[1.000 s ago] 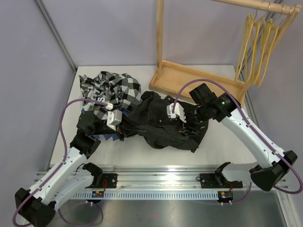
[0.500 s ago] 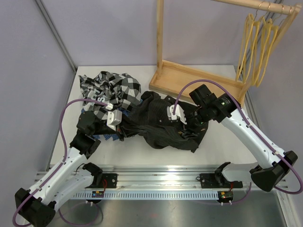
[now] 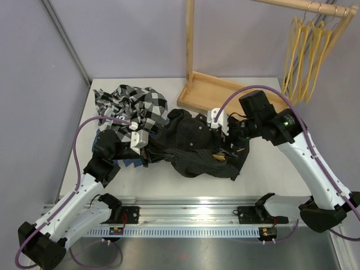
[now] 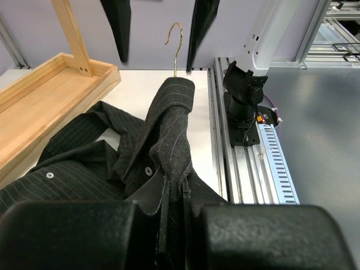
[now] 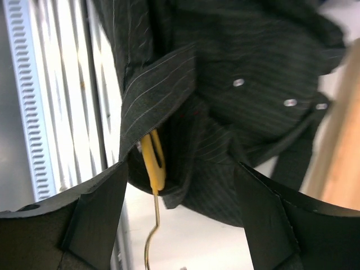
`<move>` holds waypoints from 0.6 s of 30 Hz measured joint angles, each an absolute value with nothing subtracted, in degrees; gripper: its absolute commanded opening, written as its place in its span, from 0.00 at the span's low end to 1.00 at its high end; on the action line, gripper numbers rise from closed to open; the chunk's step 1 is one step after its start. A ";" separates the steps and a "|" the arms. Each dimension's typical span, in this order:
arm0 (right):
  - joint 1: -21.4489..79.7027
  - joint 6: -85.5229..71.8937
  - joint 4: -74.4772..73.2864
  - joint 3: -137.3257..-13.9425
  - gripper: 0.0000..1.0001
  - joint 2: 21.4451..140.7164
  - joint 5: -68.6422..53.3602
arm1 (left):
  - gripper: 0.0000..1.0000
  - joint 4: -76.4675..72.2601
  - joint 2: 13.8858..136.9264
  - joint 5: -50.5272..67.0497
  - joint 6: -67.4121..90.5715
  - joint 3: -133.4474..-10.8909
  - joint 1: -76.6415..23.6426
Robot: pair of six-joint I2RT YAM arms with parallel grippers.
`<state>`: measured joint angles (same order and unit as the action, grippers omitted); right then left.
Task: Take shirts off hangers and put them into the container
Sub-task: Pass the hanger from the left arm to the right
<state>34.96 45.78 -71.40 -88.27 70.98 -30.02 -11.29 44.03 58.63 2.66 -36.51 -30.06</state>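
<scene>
1. While the left end effector (image 4: pixel 174 216) pinches a raised fold of the black pinstriped shirt (image 3: pixel 191 147) tight between its fingers, the right end effector (image 5: pixel 183 167) hangs over the collar end, fingers spread wide and gripping nothing.
2. That shirt lies crumpled in the middle of the table (image 3: pixel 264 169), just beside the wooden rack base (image 3: pixel 225 93). Its yellow hanger (image 5: pixel 153 163) sits inside the collar opening, and only the neck and the metal hook (image 5: pixel 156 211) poke out over bare table.
3. Judged from this, the step in hand is drawing the hanger out of the shirt. The shirt is not yet in the container.
4. To do it well, the right end effector should settle on the yellow neck just above the hook and close on the hanger alone. The collar flap lies right beside that spot and could easily be caught too.
5. The left grip should act as an anchor, so that the pull slides the hanger out of the cloth rather than dragging the whole bundle across the table.
6. Pulling along the hook's line and then tipping one shoulder out first seems safest. Whether the front buttons are fastened cannot be told, so a shoulder may snag.
7. The black-and-white check shirt (image 3: pixel 132 104) is heaped at the far left, probably over the container, whose walls cannot be made out.
</scene>
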 measured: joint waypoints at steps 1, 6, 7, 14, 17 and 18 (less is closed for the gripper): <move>34.22 45.50 -71.29 -90.08 0.83 70.59 -30.04 | 0.00 -10.92 44.07 58.43 2.55 -36.56 -30.06; 29.19 44.16 -71.11 -95.04 0.83 66.28 -30.96 | 0.00 -9.76 43.97 57.54 2.48 -36.62 -30.06; 27.51 43.90 -70.96 -95.15 0.83 64.95 -31.22 | 0.00 -9.63 43.86 56.97 2.70 -36.62 -30.06; 17.10 40.12 -66.00 -87.11 0.80 52.07 -28.53 | 0.00 -12.71 39.59 52.69 9.56 -33.15 -30.06; 12.71 35.53 -60.80 -80.44 0.58 47.70 -23.40 | 0.00 -16.34 37.01 50.26 14.70 -29.21 -30.09; 11.09 33.98 -58.89 -78.19 0.49 47.07 -21.80 | 0.00 -17.74 36.14 49.08 16.73 -27.75 -30.11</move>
